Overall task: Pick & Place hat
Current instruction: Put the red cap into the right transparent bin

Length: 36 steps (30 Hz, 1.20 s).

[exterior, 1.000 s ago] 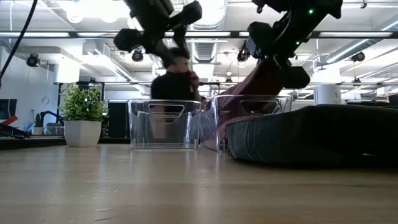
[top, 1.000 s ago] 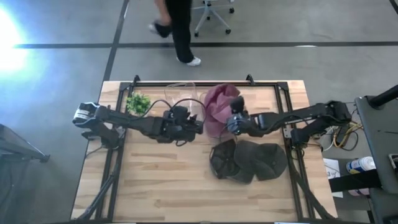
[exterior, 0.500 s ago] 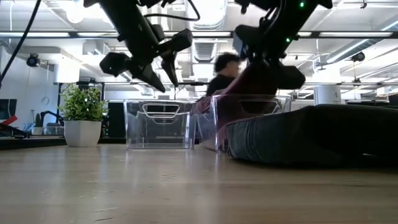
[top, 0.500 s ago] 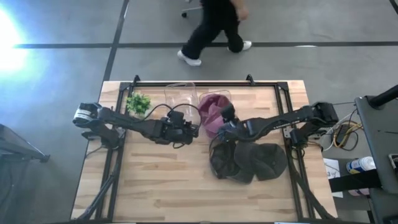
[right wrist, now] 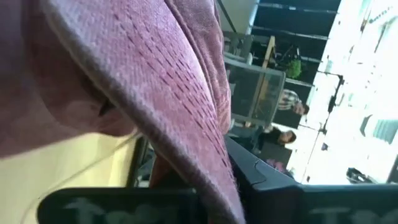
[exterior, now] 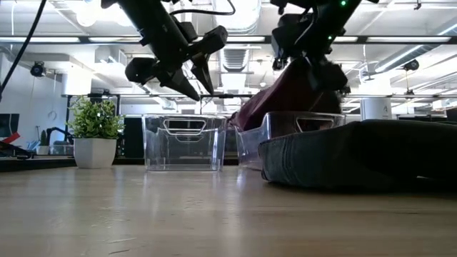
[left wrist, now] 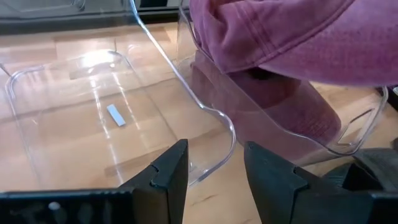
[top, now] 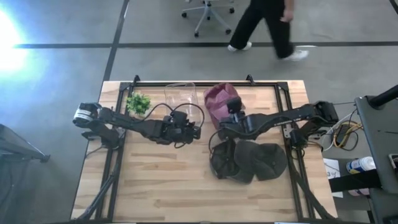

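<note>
A wooden counter (top: pixel 161 180) seen from above carries two dark robot arms reaching toward its middle from either side. The right tool (top: pixel 232 111) is closed on a maroon hat (top: pixel 217 99), holding it over and partly inside a clear plastic bin (exterior: pixel 296 139) that sits directly beneath the tool at the far side of the counter. In the level view the hat (exterior: pixel 300 89) hangs from the tool, its lower part dipping below the bin's rim. The right wrist camera is about half filled by the hat's ribbed maroon fabric (right wrist: pixel 124 81). The left tool (top: pixel 193 130) hovers above the counter with its fingers (left wrist: pixel 168 171) spread apart and nothing between them; just ahead of it stands a second clear bin (top: pixel 180 96), touching or just beside the bin that takes the hat. A small potted plant (top: pixel 138 102) stands beside that second bin, on the side away from the right tool. On the near side of the right tool, a pile of dark hats (top: pixel 249 160) lies on the counter. Beyond the counter, a person (top: pixel 267 28) in dark clothes walks across the grey floor near an office chair (top: pixel 208 12).
</note>
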Each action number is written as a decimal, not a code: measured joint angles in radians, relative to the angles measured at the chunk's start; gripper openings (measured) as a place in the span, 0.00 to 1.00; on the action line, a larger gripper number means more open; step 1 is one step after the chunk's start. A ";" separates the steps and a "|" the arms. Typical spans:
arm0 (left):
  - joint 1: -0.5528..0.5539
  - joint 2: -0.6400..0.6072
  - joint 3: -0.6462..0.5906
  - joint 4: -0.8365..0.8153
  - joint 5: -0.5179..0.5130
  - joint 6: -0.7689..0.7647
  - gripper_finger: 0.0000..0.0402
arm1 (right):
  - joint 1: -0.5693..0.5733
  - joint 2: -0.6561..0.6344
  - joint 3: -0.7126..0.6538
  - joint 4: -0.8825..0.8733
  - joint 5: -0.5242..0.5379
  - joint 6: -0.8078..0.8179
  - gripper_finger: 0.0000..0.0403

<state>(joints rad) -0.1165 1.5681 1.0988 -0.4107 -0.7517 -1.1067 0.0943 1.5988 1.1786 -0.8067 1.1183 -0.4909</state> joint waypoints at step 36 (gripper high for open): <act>0.003 0.002 -0.009 0.012 -0.001 0.037 0.37 | 0.007 0.068 -0.094 0.134 -0.143 -0.150 0.06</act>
<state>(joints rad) -0.1131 1.5696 1.0897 -0.3988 -0.7523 -1.0698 0.1010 1.6664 1.0843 -0.6730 0.9755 -0.6406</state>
